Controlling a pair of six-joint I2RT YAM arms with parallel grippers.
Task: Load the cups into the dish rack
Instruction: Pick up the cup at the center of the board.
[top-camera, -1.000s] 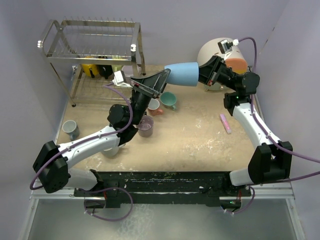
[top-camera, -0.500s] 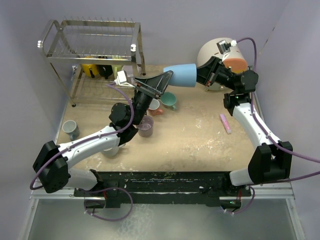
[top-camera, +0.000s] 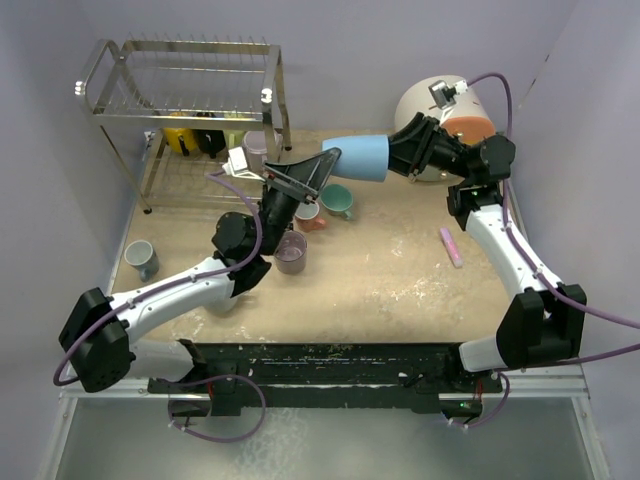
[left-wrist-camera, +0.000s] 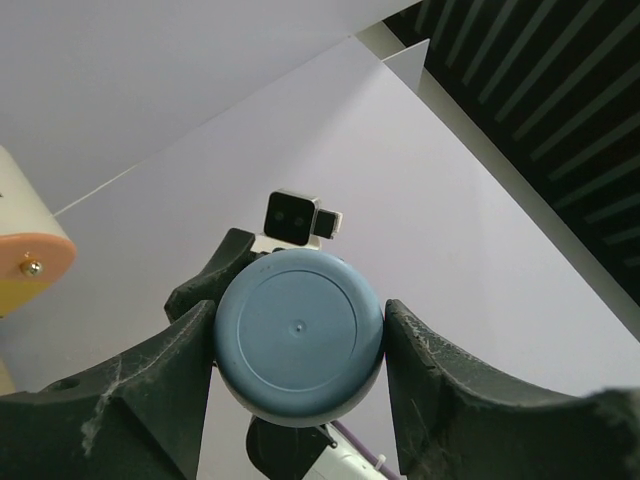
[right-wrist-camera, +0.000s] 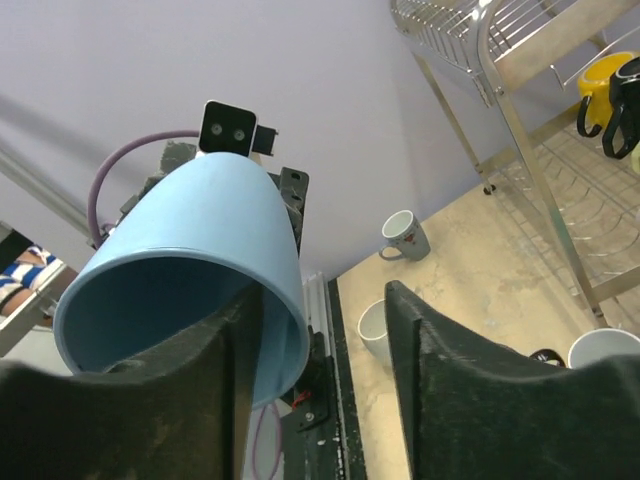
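A light blue cup (top-camera: 358, 157) hangs on its side in the air over the table's back middle. My left gripper (top-camera: 325, 163) is shut on its base: in the left wrist view both fingers press the round blue bottom (left-wrist-camera: 298, 335). My right gripper (top-camera: 395, 155) is at the cup's mouth and open. One of its fingers is inside the cup (right-wrist-camera: 215, 225), and the other stands apart from the wall. The dish rack (top-camera: 185, 90) stands at the back left with yellow (top-camera: 178, 135), black (top-camera: 210, 140) and pale green (top-camera: 237, 130) cups on its lower tier.
Teal (top-camera: 338, 202), salmon (top-camera: 310, 214) and purple (top-camera: 291, 252) cups sit below the held cup. A grey-white cup (top-camera: 140, 259) is near the left edge. A pink stick (top-camera: 451, 246) lies at the right, and a cream-and-orange box (top-camera: 450, 110) stands at the back right.
My left gripper has closed onto the blue cup's base. My right gripper has opened from its grip on the rim. The cup has shifted slightly left.
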